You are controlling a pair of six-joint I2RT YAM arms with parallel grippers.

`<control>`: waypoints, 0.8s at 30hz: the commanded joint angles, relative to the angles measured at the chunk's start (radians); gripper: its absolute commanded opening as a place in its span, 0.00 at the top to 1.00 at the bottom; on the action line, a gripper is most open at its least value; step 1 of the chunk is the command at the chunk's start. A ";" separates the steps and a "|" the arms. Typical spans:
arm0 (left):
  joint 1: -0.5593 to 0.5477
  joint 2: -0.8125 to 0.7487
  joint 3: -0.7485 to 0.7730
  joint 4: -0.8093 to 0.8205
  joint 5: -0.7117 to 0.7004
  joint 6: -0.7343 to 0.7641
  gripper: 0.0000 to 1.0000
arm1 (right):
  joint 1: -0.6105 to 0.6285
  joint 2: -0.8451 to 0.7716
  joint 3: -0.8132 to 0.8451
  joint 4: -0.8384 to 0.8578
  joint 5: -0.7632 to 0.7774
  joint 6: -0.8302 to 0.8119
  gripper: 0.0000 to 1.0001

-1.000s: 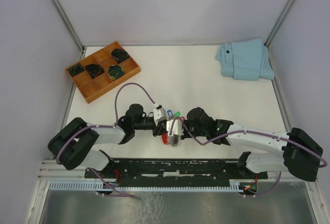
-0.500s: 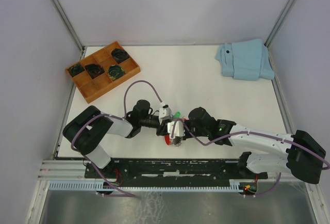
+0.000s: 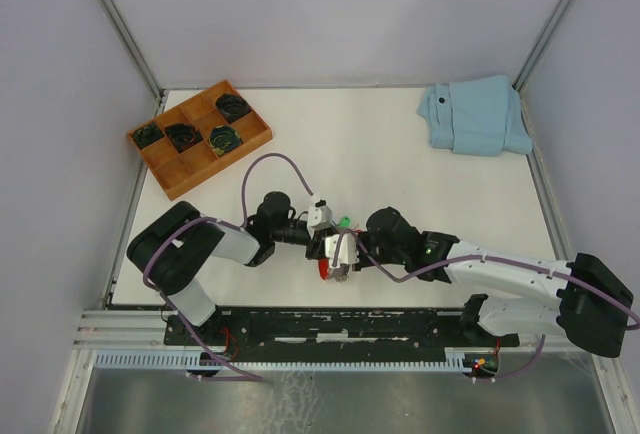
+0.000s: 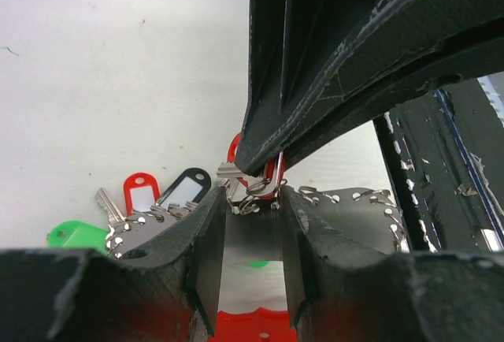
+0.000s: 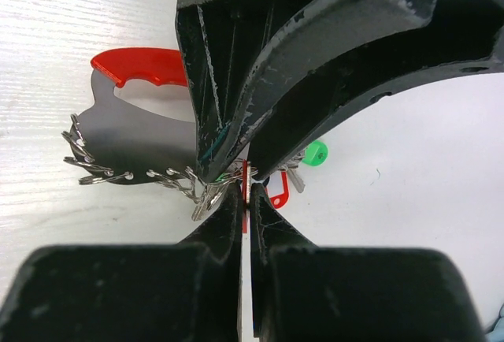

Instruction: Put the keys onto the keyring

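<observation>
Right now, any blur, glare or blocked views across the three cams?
Top external: even soft light, sharp, faint shadows; keyring small, half hidden. Left wrist: own fingers blurred up close, keys in focus. Right wrist: dark fingers fill the frame, table nearly washed out at right.

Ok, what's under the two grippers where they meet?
Mostly covered from above. Wrist views show the keyring, red band and grey strap, and the keys with red and green tags beside it. The right gripper pinches a thin red piece; the rest is covered.
</observation>
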 commanded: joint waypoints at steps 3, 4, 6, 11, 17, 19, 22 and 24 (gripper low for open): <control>0.013 0.002 0.003 0.099 0.065 -0.034 0.66 | 0.000 -0.041 0.000 0.079 0.013 -0.003 0.99; 0.013 0.008 0.007 0.101 0.072 -0.042 0.67 | 0.001 -0.043 -0.001 0.082 0.013 -0.002 0.99; 0.013 0.022 0.010 0.115 0.076 -0.055 0.68 | 0.001 -0.047 -0.005 0.087 0.014 -0.001 0.99; 0.013 0.040 0.013 0.119 0.083 -0.068 0.74 | -0.001 -0.054 -0.005 0.080 0.032 -0.002 0.99; 0.013 0.040 0.015 0.106 0.082 -0.073 0.89 | -0.002 -0.069 -0.006 0.074 0.045 0.011 0.99; 0.013 0.039 0.014 0.104 0.076 -0.076 0.97 | -0.002 -0.072 -0.005 0.069 0.052 0.016 0.99; 0.013 0.027 0.010 0.090 0.055 -0.076 0.97 | -0.002 -0.085 -0.003 0.049 0.076 0.032 0.99; 0.013 0.015 0.007 0.073 0.017 -0.073 0.97 | -0.003 -0.098 -0.005 0.025 0.094 0.051 0.99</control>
